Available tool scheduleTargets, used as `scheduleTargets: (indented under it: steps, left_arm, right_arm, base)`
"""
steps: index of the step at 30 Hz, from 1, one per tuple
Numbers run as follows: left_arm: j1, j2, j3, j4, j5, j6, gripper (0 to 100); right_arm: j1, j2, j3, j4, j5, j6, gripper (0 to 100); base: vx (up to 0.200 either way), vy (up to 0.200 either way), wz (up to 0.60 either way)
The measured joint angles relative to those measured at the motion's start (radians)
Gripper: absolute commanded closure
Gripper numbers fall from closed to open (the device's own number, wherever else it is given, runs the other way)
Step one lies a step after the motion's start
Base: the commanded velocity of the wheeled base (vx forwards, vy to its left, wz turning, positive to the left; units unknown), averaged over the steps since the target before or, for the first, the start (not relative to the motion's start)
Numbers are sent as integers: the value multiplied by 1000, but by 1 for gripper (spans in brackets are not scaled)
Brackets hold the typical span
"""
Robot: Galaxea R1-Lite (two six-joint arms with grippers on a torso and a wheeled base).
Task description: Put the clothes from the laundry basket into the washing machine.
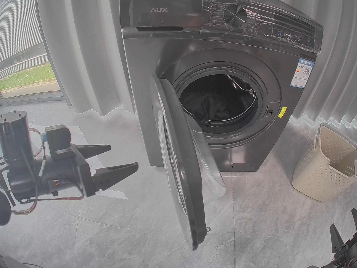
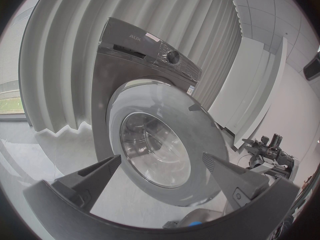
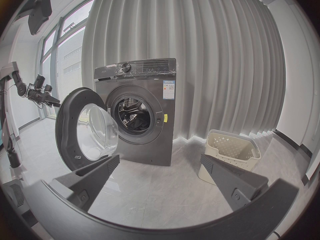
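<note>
**A:** Where are the clothes?

**B:** The clothes (image 1: pixel 208 107) are inside the washing machine (image 1: pixel 156 93). They form a dark, crumpled heap low in the drum (image 1: pixel 223 93), slumped toward its left side. I cannot pick out single garments; it reads as one black mass of folds against the shiny drum wall.

**A:** And the door?

**B:** The door (image 1: pixel 178 168) is swung wide on its left hinge. Its clear domed pane bulges toward the opening, and its lower edge hangs above the floor (image 1: pixel 260 224).

**A:** What about the laundry basket?

**B:** The laundry basket (image 1: pixel 327 168) is cream and perforated. It stands upright on the floor to the right of the machine, well apart from it. The right wrist view looks down into it onto its pale, hole-dotted inner wall.

**A:** What do the arms show?

**B:** The left gripper (image 1: pixel 124 156) hangs in the air to the left of the open door and points at it, and its fingers (image 1: pixel 115 172) are spread wide with nothing between them. The right gripper (image 3: pixel 159 157) sits low on the right, on the near side of the basket. Its fingers (image 3: pixel 90 176) are also spread apart and hold nothing.

**A:** Anything else around?

**B:** A round dial (image 1: pixel 235 15) sits on the control panel under crinkled plastic film (image 1: pixel 282 23), and there is a label (image 1: pixel 302 73) on the front at the upper right. A pleated pale curtain (image 1: pixel 85 45) hangs behind the machine, and there is a window (image 1: pixel 22 56) at the far left.
</note>
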Motion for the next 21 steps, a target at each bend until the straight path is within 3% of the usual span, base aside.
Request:
scheduleTargets:
  steps: [4,6,11,14,16,21]
  left_arm:
    - [-23,99,-39,-91,23,-16,0]
    - [-42,151,-71,-149,36,-53,0]
    - [-113,269,-186,-221,98,-179,0]
    - [-149,316,-242,-240,126,-227,0]
    - [-161,346,-267,-248,140,-242,0]
    - [-172,377,-266,-271,146,-247,0]
  right_arm:
    - [0,0,0,0,0,0,0]
    - [0,0,0,0,0,0,0]
    - [0,0,0,0,0,0,0]
    - [0,0,0,0,0,0,0]
    - [0,0,0,0,0,1,0]
    - [0,0,0,0,0,1,0]
  base:
    - [0,0,0]
    - [0,0,0]
    - [0,0,0]
    - [0,0,0]
    - [0,0,0]
    - [0,0,0]
